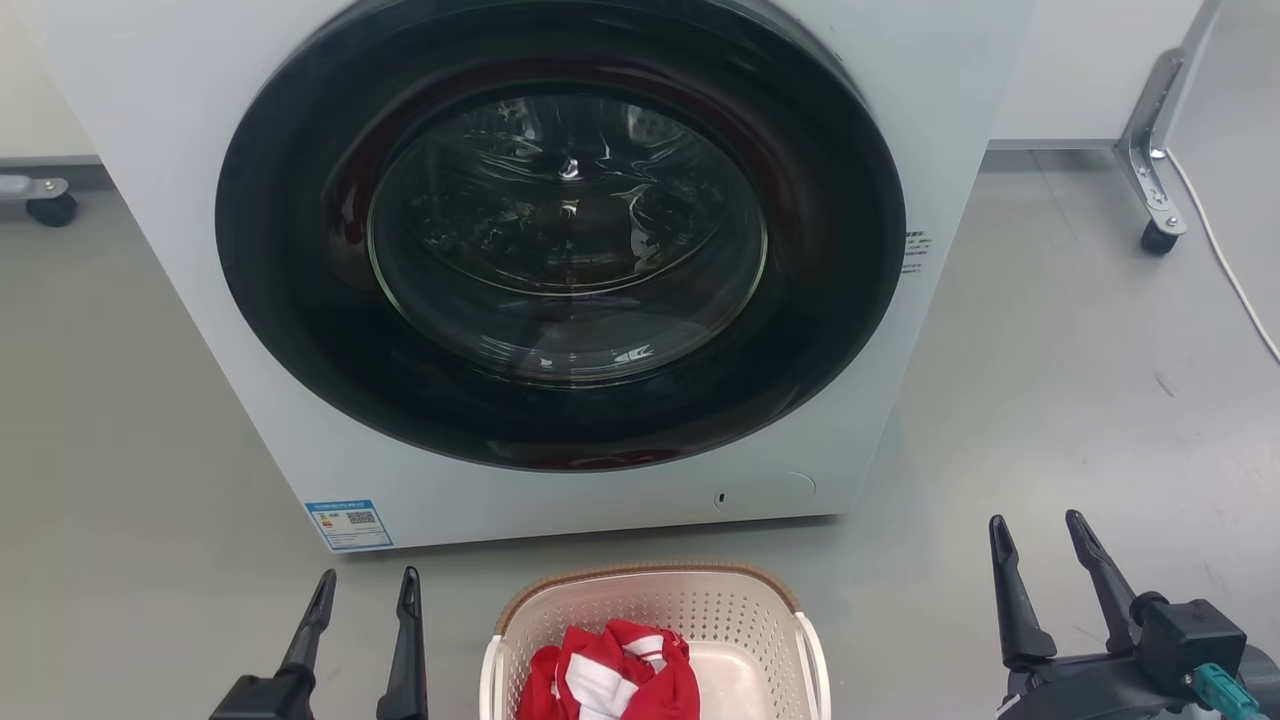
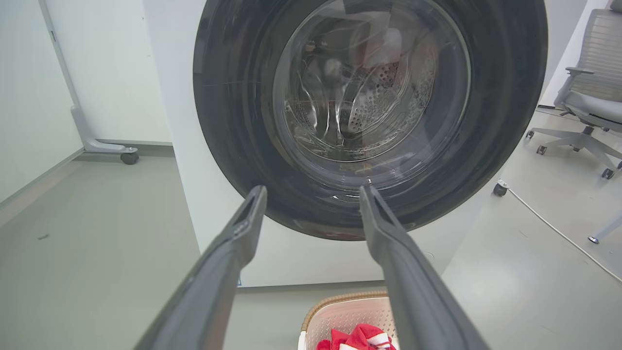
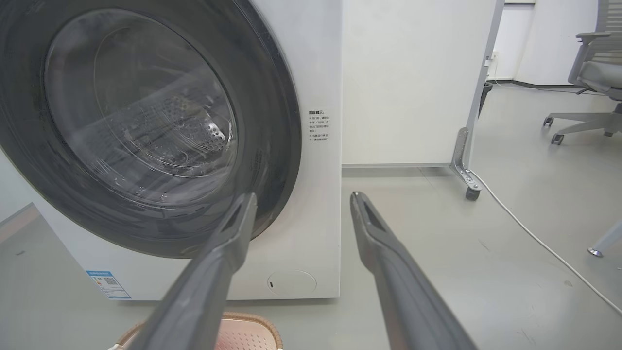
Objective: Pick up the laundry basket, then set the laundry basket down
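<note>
A: Left gripper (image 1: 367,578), lower left of the head view. Fingers apart at a moderate gap, nothing between them, tips pointing toward the washing machine (image 1: 930,90).

B: Right gripper (image 1: 1036,520)?

A: Lower right. Also spread and empty, fingers slanted a little to the left, above bare grey floor (image 1: 1050,380).

B: Laundry basket (image 1: 720,612)?

A: On the floor between the two grippers, bottom centre of the head view. Just in front of the machine's base and touching neither gripper. Brown woven-look rim, perforated cream walls, a white handle on each side. Its near part is cut off by the frame edge.

B: Contents?

A: A crumpled red and white cloth (image 1: 612,672) toward the basket's left. Bare bottom shows to its right.

B: The machine?

A: Round dark door (image 1: 565,235) shut, drum visible through the glass. Blue label (image 1: 348,523) at the lower left corner of the front, small round cover (image 1: 765,493) at the lower right.

B: Surroundings?

A: White cable (image 1: 1225,260) runs along the floor on the right, past a castered frame leg (image 1: 1150,170). Grey office chair (image 2: 595,92) in the left wrist view, well apart from the machine.
</note>
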{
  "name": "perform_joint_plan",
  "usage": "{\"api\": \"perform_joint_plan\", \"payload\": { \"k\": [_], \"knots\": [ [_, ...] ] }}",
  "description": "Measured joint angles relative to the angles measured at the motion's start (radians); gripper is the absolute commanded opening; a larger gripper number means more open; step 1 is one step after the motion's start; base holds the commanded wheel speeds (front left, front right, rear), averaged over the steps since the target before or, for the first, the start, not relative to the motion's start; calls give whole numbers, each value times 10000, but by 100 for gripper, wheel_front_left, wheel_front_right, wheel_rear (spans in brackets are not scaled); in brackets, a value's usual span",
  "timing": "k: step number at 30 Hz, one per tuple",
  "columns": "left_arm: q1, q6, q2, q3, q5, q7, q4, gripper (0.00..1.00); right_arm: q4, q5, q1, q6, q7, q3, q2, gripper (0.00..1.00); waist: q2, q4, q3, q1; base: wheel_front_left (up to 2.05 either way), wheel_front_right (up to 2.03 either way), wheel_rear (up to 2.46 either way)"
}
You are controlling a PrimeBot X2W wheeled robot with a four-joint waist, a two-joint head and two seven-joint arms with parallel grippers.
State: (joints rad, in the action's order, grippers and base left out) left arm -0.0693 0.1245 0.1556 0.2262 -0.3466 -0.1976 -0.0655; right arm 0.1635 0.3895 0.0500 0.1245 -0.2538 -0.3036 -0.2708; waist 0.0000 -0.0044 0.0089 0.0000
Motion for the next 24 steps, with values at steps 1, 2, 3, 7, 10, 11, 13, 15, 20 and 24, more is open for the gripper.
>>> {"api": "perform_joint_plan", "payload": {
  "k": [1,2,3,7,10,11,13,15,20,24],
  "knots": [
    [0,0,-8,-19,50,40,10,100,-10,-40,0,0,0,12,6,100,0,-1,6,0,0,0,0],
    [-1,0,-23,-42,63,79,21,100,-17,-48,0,0,2,21,15,100,0,-3,13,0,0,0,0],
    [-3,0,-33,-65,71,115,33,100,-29,-52,0,0,2,33,33,100,0,-5,19,0,0,0,0],
    [-5,0,-79,-157,336,217,79,100,-79,-134,0,0,17,40,84,100,0,-12,51,0,0,0,0],
    [-6,0,-115,-213,389,322,111,100,-111,-161,0,0,50,44,96,100,0,-17,73,0,0,0,0],
    [-6,0,-138,-224,420,364,123,100,-115,-174,0,0,58,46,96,100,0,-17,79,0,0,0,0],
    [-6,0,-163,-240,437,385,142,100,-127,-201,1,0,59,52,102,100,0,-18,88,0,0,0,0],
    [-6,0,-174,-272,504,476,171,100,-146,-203,1,0,63,61,111,100,0,-16,93,0,0,0,0],
    [-58,-12,-232,-249,520,514,-82,0,96,-196,-118,-4,73,-2,228,0,0,-14,99,0,0,0,0],
    [-111,-104,-261,-332,326,552,-169,0,153,-4,-230,-71,159,157,349,0,0,-13,96,0,0,0,0]
  ]
}}
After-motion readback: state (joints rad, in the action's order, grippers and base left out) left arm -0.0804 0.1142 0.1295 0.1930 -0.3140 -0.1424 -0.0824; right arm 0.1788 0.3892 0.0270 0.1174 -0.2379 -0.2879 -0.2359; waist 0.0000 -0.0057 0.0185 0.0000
